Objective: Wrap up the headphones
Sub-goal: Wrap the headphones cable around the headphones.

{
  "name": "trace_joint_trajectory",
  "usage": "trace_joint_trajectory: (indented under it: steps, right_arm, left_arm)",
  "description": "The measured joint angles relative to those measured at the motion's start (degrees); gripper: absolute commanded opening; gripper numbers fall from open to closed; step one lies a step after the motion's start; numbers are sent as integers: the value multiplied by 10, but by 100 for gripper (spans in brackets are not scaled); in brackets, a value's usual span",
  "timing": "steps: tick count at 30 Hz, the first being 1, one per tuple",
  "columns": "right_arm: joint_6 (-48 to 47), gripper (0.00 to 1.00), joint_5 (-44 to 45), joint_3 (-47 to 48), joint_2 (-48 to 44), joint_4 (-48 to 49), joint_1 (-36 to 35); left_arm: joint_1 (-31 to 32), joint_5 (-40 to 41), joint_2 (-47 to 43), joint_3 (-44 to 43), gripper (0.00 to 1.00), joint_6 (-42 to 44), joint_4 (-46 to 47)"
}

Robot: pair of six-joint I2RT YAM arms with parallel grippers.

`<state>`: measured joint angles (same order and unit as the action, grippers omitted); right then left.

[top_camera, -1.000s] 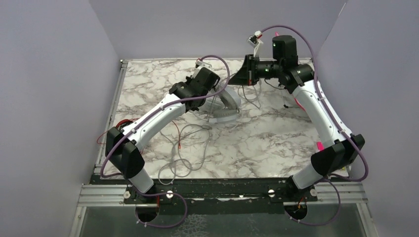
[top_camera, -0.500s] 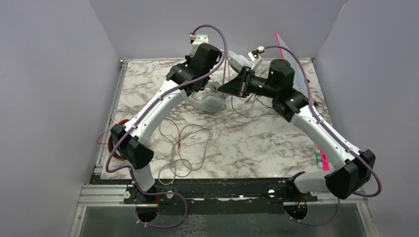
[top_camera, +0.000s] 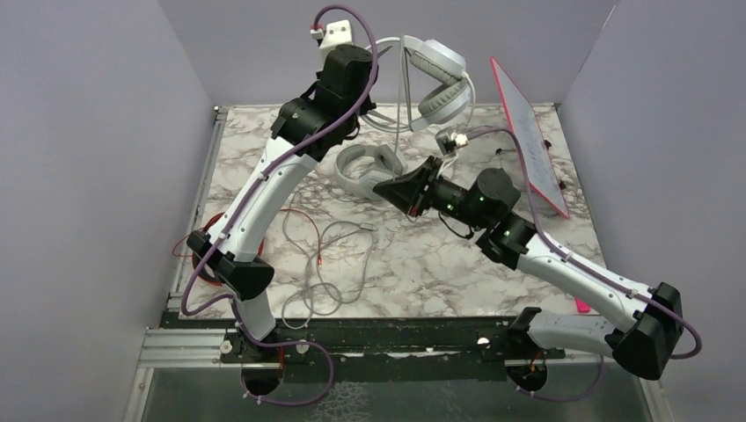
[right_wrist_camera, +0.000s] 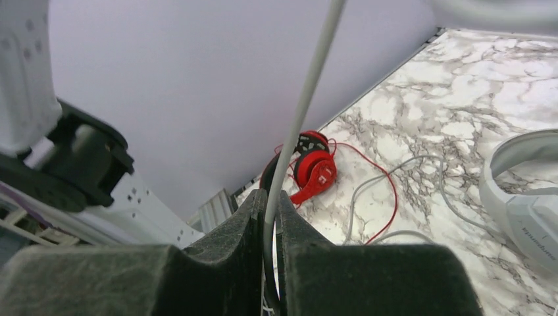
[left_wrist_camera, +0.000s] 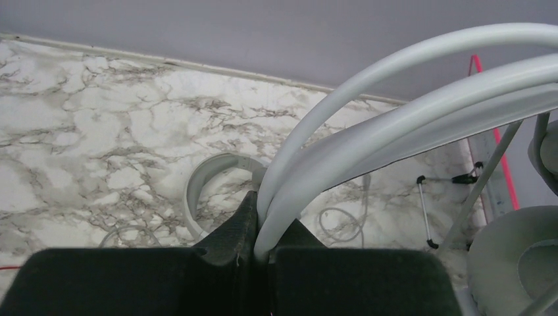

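My left gripper (top_camera: 373, 53) is raised high at the back and shut on the headband of the white-silver headphones (top_camera: 437, 81). The band (left_wrist_camera: 395, 99) runs out from between its fingers (left_wrist_camera: 263, 250). The headset's thin grey cable (top_camera: 400, 119) hangs down to my right gripper (top_camera: 388, 187), which is shut on the cable (right_wrist_camera: 309, 92) in the right wrist view (right_wrist_camera: 271, 204). The light grey headphones (top_camera: 362, 167) lie on the table below. The red-and-black headphones (right_wrist_camera: 313, 170) lie at the left edge (top_camera: 207, 255), partly hidden by my left arm.
A red cable (top_camera: 303, 227) and loose grey cable loops (top_camera: 325, 264) lie on the marble table (top_camera: 457, 264) at front left. A grey board with a red edge (top_camera: 528, 132) leans at the back right. Purple walls enclose the table.
My left arm has lifted the white-silver headphones off the table, up and back. My right gripper has moved left and nearer.
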<state>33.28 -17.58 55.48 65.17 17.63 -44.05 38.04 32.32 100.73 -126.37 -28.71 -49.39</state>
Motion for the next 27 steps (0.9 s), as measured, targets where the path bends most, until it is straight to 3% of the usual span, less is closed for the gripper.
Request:
trace_joint_trajectory:
  steps: [8, 16, 27]
  right_arm:
    - [-74, 8, 59, -116, -16, 123, -47]
    - [-98, 11, 115, -208, -17, 256, -62]
    - [-90, 9, 139, -229, 21, 294, -69]
  left_arm:
    - [-2, -3, -4, -36, 0, 11, 8]
    - [-1, -28, -22, -36, 0, 43, -15]
    - [-4, -30, -65, -44, 0, 41, 5]
